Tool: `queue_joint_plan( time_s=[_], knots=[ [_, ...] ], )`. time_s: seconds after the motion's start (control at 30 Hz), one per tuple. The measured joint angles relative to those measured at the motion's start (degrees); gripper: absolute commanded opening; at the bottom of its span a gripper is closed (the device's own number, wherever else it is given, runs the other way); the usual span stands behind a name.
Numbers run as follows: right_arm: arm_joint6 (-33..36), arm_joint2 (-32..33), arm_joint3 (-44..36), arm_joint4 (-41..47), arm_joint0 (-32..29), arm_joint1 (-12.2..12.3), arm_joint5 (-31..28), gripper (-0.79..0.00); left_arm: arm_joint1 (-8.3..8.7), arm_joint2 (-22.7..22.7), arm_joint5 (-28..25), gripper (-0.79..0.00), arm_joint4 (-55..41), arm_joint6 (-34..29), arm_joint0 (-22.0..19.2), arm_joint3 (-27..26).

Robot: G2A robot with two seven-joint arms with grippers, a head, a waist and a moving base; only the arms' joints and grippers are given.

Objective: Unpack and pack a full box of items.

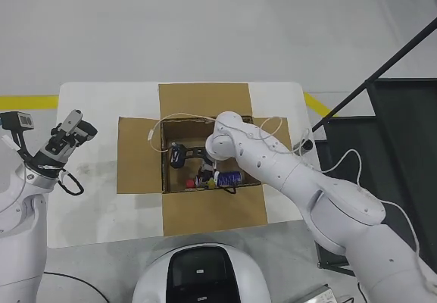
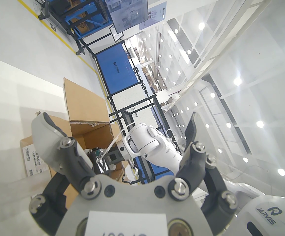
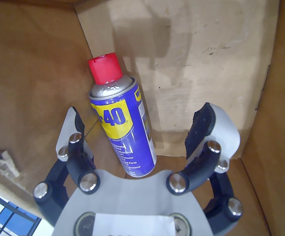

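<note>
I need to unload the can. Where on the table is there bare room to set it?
The table is bare at its far corners, either side of the far flap of the box, and at its near left corner. Crowded: inside the box, where the open right end effector hangs over the can.

Right arm [image 1: 279, 163] covers much of the box [image 1: 203, 102] interior.
</note>
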Motion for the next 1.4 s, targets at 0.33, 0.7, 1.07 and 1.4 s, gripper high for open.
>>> queue_joint_plan(
  time_s=[0.33,0.7,1.07,1.4],
  knots=[
    [-3.43,-1.95,6.95,-2.66,0.93,-3.30,1.94,-0.785,0.00,0.00,0.00,0.000,0.00,0.00,0.00,0.00],
    [-6.10,-1.64,10.97,-4.20,1.44,-4.42,1.01,-0.785,0.00,0.00,0.00,0.000,0.00,0.00,0.00,0.00],
    [-8.02,1.58,7.01,-6.61,1.65,-1.93,2.56,-0.785,0.00,0.00,0.00,0.000,0.00,0.00,0.00,0.00],
    [-9.52,10.16,-6.53,-9.28,-2.98,5.27,2.48,-0.785,0.00,0.00,0.00,0.000,0.00,0.00,0.00,0.00]
  ],
)
